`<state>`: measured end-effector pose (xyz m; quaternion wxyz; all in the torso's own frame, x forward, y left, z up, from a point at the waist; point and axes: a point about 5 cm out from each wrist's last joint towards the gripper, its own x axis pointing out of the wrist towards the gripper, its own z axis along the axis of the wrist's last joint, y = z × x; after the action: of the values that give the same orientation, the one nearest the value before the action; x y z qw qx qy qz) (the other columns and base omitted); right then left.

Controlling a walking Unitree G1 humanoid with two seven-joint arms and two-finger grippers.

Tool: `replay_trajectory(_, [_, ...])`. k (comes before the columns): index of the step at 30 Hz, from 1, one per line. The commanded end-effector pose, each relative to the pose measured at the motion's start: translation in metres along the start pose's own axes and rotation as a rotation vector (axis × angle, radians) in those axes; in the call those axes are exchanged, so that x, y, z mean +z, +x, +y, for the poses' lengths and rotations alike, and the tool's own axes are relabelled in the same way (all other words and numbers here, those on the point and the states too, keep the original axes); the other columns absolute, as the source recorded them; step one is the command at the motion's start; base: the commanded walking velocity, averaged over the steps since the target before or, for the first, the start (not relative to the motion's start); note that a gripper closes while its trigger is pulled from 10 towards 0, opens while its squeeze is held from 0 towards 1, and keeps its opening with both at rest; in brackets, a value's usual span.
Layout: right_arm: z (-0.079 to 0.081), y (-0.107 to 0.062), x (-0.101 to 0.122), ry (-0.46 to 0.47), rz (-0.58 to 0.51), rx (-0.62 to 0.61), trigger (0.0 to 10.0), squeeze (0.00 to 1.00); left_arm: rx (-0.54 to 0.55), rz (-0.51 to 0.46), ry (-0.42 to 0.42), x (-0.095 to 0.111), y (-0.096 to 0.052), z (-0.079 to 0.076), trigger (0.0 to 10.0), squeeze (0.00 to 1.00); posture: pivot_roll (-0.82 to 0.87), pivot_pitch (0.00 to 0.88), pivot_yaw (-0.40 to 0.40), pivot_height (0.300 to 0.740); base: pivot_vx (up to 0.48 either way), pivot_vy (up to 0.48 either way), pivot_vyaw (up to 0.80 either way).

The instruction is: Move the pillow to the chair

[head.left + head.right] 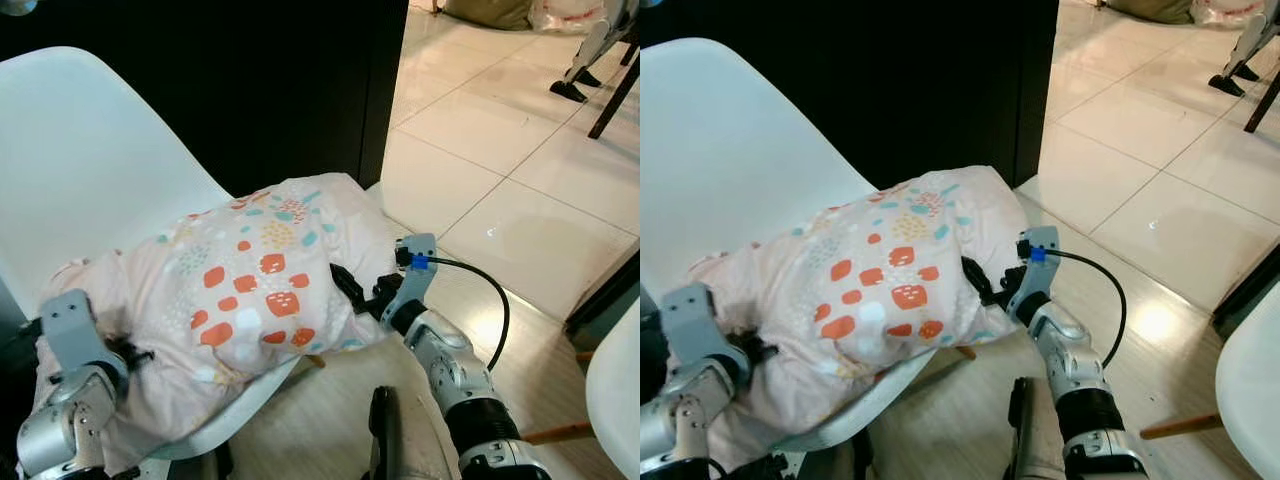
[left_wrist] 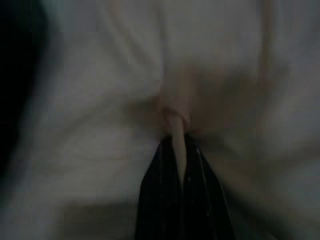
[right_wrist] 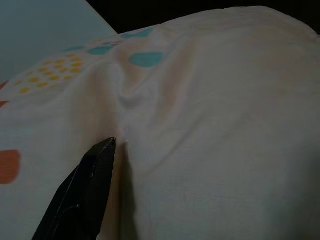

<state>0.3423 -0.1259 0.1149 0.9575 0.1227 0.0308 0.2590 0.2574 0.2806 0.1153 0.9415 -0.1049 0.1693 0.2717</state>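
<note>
The pillow (image 1: pixel 250 280), pale pink with orange and teal patches, lies across the seat of the white chair (image 1: pixel 90 170), its right end sticking out past the seat's edge. My left gripper (image 1: pixel 130 352) is at the pillow's left end; in the left wrist view its fingers (image 2: pixel 200 200) are shut on a fold of the fabric. My right gripper (image 1: pixel 345 285) is pressed into the pillow's right side. One black finger (image 3: pixel 95 170) digs into a crease of the cloth there, and the other finger is hidden by the fabric.
A dark panel (image 1: pixel 280 80) stands behind the chair. Glossy tiled floor (image 1: pixel 500 150) stretches to the right. Another white chair's edge (image 1: pixel 615 400) sits at the near right, with a wooden leg (image 1: pixel 555 433) beside it. Dark furniture legs (image 1: pixel 600 70) stand at the far right.
</note>
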Motion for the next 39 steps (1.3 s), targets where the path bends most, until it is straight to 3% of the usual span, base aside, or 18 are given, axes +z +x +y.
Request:
replay_trajectory(1, [0.005, 0.004, 0.0, 0.01, 0.002, 0.013, 10.0, 0.0, 0.147, -0.175, 0.081, 0.03, -0.006, 0.021, 0.0, 0.0, -0.02, 0.164, 0.015, 0.555, 0.0, 0.0, 0.0])
replay_trajectory(3, [0.004, 0.004, 0.001, 0.01, 0.002, 0.004, 10.0, 0.0, 0.196, -0.297, 0.105, 0.052, -0.015, 0.021, 0.0, 0.0, -0.02, 0.165, 0.012, 0.555, 0.0, 0.0, 0.0])
replay_trajectory(12, [0.003, 0.006, 0.002, 0.01, 0.004, -0.005, 10.0, 0.0, 0.278, -0.492, 0.176, 0.084, -0.04, 0.014, 0.0, 0.0, -0.01, 0.163, 0.009, 0.555, 0.0, 0.0, 0.0])
replay_trajectory(19, [0.002, 0.007, 0.001, 0.013, 0.009, -0.012, 10.0, 0.0, 0.289, -0.592, 0.201, 0.103, -0.055, 0.007, 0.0, 0.0, 0.0, 0.163, 0.002, 0.555, 0.0, 0.0, 0.0])
replay_trajectory(28, [-0.009, 0.006, -0.003, -0.002, 0.046, -0.079, 10.0, 0.0, 0.344, -0.661, 0.234, 0.122, -0.063, 0.015, 0.0, 0.0, 0.01, 0.158, -0.003, 0.555, 0.0, 0.0, 0.0])
replay_trajectory(29, [-0.011, 0.005, -0.002, 0.007, 0.039, -0.087, 10.0, 0.98, 0.35, -0.654, 0.243, 0.119, -0.064, 0.017, 0.0, 0.0, 0.01, 0.157, -0.003, 0.555, 0.0, 0.0, 0.0])
replay_trajectory(31, [-0.013, 0.003, 0.0, 0.02, 0.025, -0.091, 10.0, 1.0, 0.359, -0.634, 0.264, 0.113, -0.065, 0.02, 0.0, 0.0, 0.01, 0.156, -0.006, 0.555, 0.0, 0.0, 0.0])
replay_trajectory(38, [-0.025, 0.002, 0.0, 0.015, 0.038, -0.19, 10.0, 1.0, 0.351, -0.545, 0.3, 0.088, -0.063, 0.023, 0.0, 0.0, 0.02, 0.154, -0.006, 0.555, 0.0, 0.0, 0.0])
replay_trajectory(39, [-0.032, 0.0, -0.001, 0.009, 0.054, -0.248, 10.0, 0.33, 0.343, -0.509, 0.317, 0.076, -0.062, 0.022, 0.0, 0.0, 0.02, 0.155, -0.006, 0.555, 0.0, 0.0, 0.0])
